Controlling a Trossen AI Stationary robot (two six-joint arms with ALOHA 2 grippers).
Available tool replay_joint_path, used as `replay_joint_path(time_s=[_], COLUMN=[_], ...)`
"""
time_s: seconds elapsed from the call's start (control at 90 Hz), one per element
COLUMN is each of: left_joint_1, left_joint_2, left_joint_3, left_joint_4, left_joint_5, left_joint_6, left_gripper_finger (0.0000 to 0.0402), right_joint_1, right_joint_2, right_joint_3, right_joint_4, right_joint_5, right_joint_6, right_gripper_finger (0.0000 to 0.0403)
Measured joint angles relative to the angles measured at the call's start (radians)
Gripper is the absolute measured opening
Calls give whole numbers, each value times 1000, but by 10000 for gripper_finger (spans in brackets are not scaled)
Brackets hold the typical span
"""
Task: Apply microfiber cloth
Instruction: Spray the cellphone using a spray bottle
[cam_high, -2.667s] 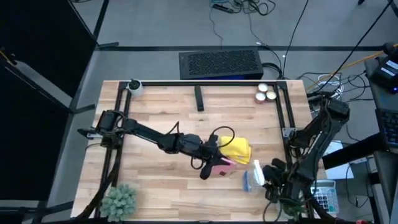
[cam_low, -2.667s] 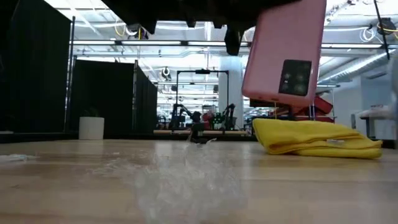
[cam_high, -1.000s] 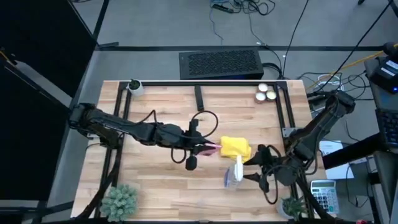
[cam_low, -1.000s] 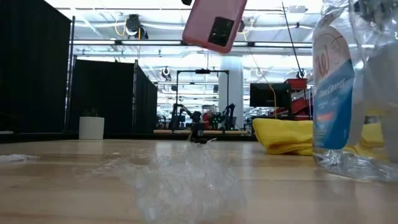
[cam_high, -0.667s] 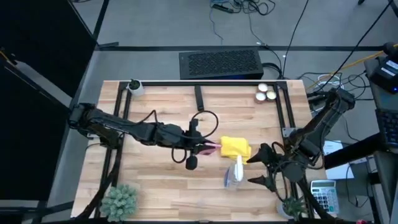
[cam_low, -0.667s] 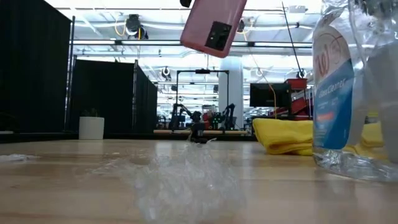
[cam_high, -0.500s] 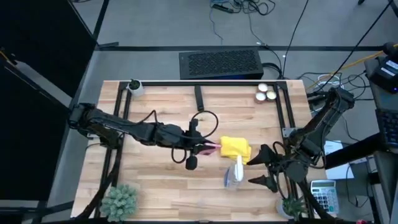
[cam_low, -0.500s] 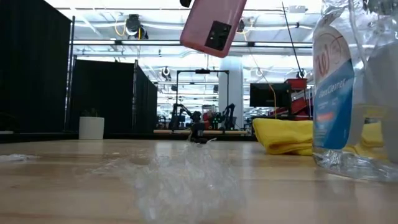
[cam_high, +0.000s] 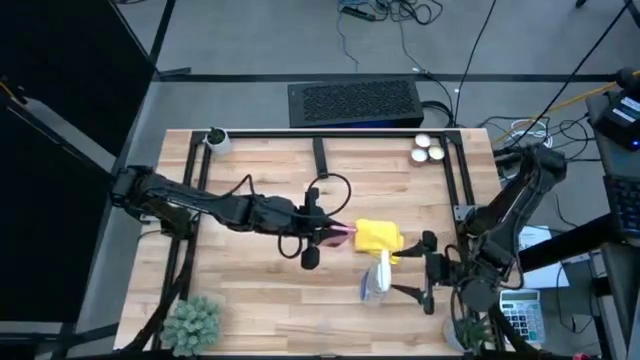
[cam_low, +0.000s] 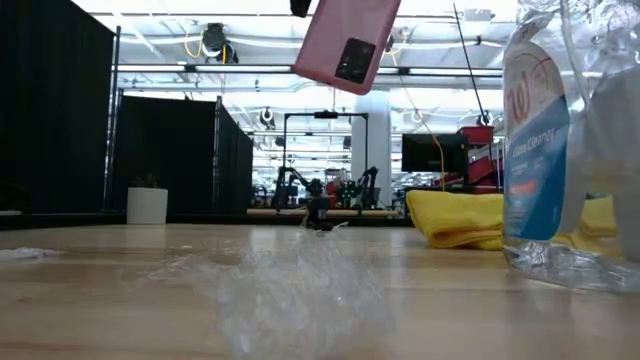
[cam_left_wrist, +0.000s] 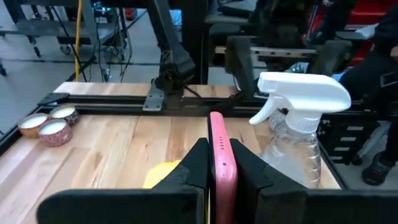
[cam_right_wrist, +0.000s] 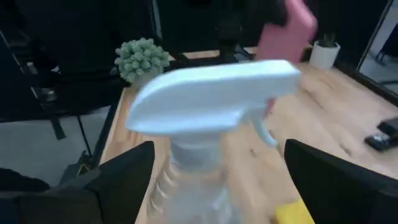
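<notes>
**Phone held aloft, cloth not yet picked up**

Left gripper (cam_left_wrist: 217, 167): jaws clamped on the edges of a flat pink rectangular phone in a case (cam_low: 347, 42), held edge-up in the air above the wooden surface (cam_high: 260, 280), near its middle.

Right gripper (cam_high: 421, 268): jaws spread wide apart, centred on a clear plastic spray bottle with a white trigger head (cam_high: 377, 277). The bottle stands upright on the surface, apparently free of the jaws.

Small bright yellow microfiber cloth (cam_high: 376, 238): lying bunched on the surface, between the raised phone and the bottle, just beside both. Neither gripper touches it.

Judgement: spray step looks finished; the cloth pickup has not begun. Next move calls for the right gripper to move in around the bottle and grasp it.
</notes>
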Motion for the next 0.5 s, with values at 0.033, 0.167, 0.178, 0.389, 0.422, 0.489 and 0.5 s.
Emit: replay_joint_path(time_s=[0.033, 0.167, 0.178, 0.389, 0.422, 0.489, 0.5], left_joint_1=[0, 1, 1, 5, 7, 11, 12], left_joint_2=[0, 0, 0, 7, 11, 17, 19], left_joint_3=[0, 0, 0, 0, 0, 0, 0], left_joint_4=[0, 6, 7, 32, 51, 68, 72], left_joint_5=[0, 1, 2, 6, 7, 8, 9], left_joint_6=[0, 0, 0, 4, 8, 8, 8], left_gripper_finger=[13, 13, 13, 13, 13, 13, 13], right_joint_1=[0, -2, -4, -51, -61, -82, -86], right_joint_2=[7, 14, 14, 34, 43, 62, 65], right_joint_3=[0, 0, 0, 0, 0, 0, 0], right_joint_4=[23, 56, 54, 53, 53, 54, 55], right_joint_5=[-1, 19, 21, 24, 17, -15, -19], right_joint_6=[-21, -76, -77, -105, -105, -104, -104], right_gripper_finger=[341, 341, 341, 341, 341, 341, 341])
